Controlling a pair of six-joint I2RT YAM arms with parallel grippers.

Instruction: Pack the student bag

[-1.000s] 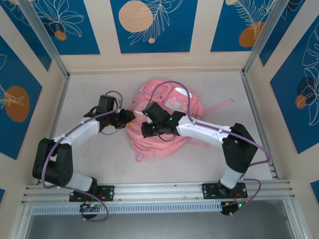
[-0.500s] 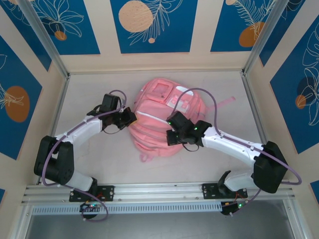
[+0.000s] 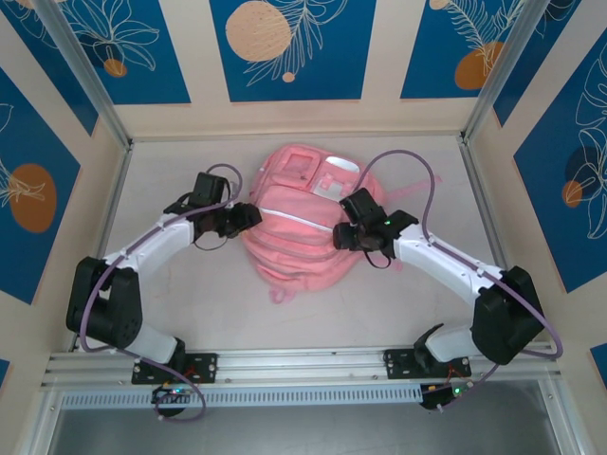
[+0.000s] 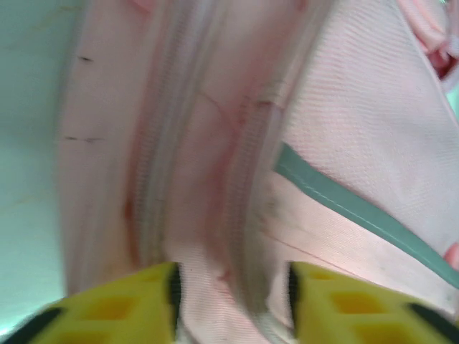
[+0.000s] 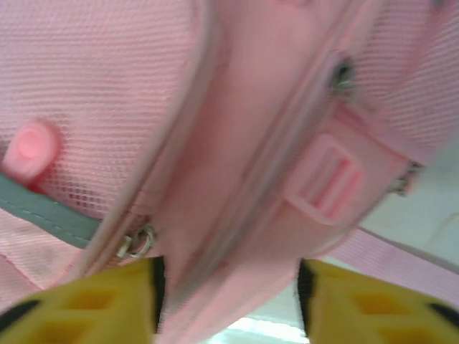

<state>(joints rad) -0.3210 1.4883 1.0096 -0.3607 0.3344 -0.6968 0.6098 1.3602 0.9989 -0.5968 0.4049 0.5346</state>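
Nearest me, at the bottom of the top view, the right arm's elbow sits further toward the right edge than a second ago. The right gripper (image 3: 343, 235) has drawn back from the left-centre of the student bag (image 3: 294, 242) to its right edge. The left gripper (image 3: 248, 216) is at the bag's left edge, almost where it was. Both sets of jaws were less open a moment back and now stand partly open. In the left wrist view, the left gripper (image 4: 233, 287) has its yellow fingers (image 4: 115, 308) apart, and a zip seam of the bag (image 4: 215, 143) runs down into the gap. I cannot tell whether the pads touch it. In the right wrist view, the right gripper (image 5: 228, 287) is spread about as far, with a pink fold of the bag (image 5: 251, 107) between the fingers and nothing pinched. The bag lies in the middle of the table (image 3: 190, 303), between the two grippers, and reaches toward the upper centre of the frame.
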